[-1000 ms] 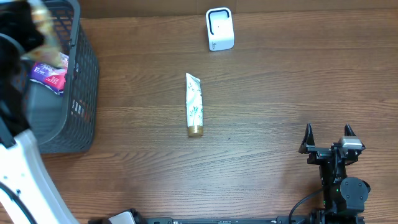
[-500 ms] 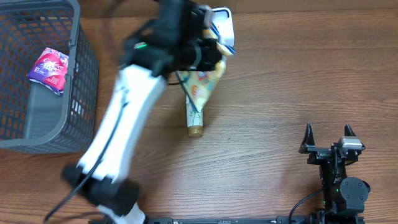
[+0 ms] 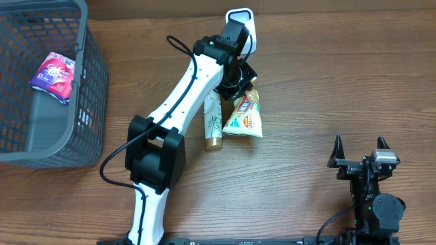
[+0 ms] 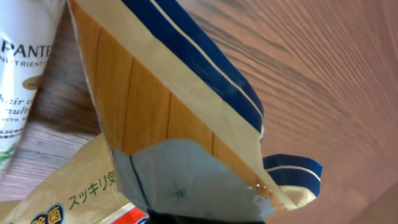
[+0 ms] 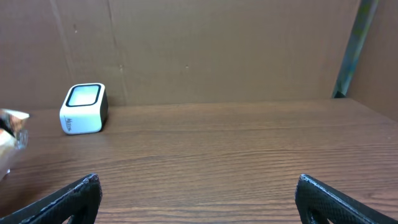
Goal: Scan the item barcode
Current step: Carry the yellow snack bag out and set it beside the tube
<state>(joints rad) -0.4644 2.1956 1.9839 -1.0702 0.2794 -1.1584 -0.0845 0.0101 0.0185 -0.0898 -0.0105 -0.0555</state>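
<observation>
Found the left tool (image 3: 238, 83) clenched on the top edge of a cleaning-product refill pouch (image 3: 245, 116), at the end of the white arm stretched across the bench (image 3: 327, 82) toward the far side. Noted the pouch hanging below the tool, yellow printed face upward in the overhead view, just in front of the white barcode scanner (image 3: 242, 13). Cannot tell whether the pouch bottom rests on the bench.

Located the scanner upright near the far edge of the bench, partly hidden by the arm in the overhead view and plainly visible in the right wrist view (image 5: 84, 109). Unable to find a barcode on any visible face of the pouch.

Recorded, in the left wrist view, the pouch (image 4: 186, 124) filling most of the picture, with blue stripes along a cream seam and Japanese print at lower left.

Noted a Pantene tube (image 3: 213, 122) lying flat on the bench just left of the pouch, gold cap toward the near edge. Cannot tell whether tube and pouch touch.

Found the right tool (image 3: 359, 151) released, fingers spread wide and holding nothing, parked at the near right corner, well apart from the pouch.

Logged a grey mesh basket (image 3: 95, 88) at the far left, containing a purple packet (image 3: 54, 75).
</observation>
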